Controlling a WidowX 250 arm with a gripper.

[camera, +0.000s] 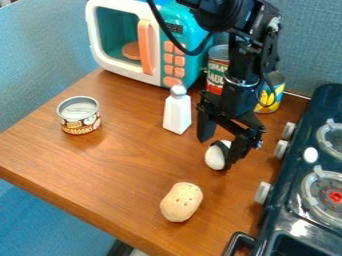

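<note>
Black toy stove (pixel 299 229) with 2 visible burners comes nearest the camera at lower right; on the wooden desk (pixel 120 155), 1 tan toy potato (pixel 181 202) lies closest among the loose things. Beyond it, the end effector (pixel 216 153) hangs released, its 2 fingers apart, 1 of them partly covering a white rounded object (pixel 214 158) on the desk; whether they touch, I cannot tell. Left of them stands a white shaker (pixel 177 112), then a short can (pixel 79 115). Behind are a toy microwave (pixel 121 42) and 2 more cans (pixel 217 72).
</note>
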